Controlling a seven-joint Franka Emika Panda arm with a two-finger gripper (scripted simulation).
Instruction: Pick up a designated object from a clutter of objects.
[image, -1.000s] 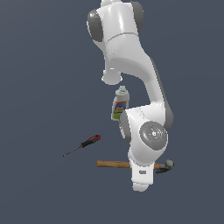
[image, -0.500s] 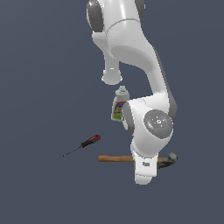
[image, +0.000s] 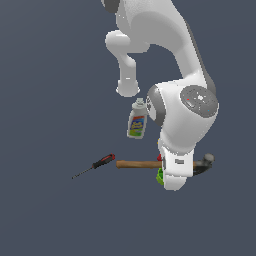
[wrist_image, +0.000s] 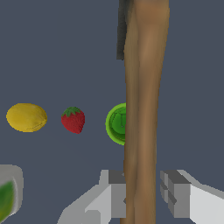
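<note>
Over the hammer (image: 137, 164), which was held above the clutter with its grey head toward the exterior view's right, the gripper (wrist_image: 143, 197) had come up higher than a second before, carrying the handle with it. In the wrist view its fingers (wrist_image: 114, 192) stood on either side of the brown handle, clamped against the wood. The screwdriver (image: 95, 165), the bottle (image: 137, 119), the strawberry (wrist_image: 73, 119) and the green cup (wrist_image: 117, 124) had not moved, so I judged the grasp already made.
</note>
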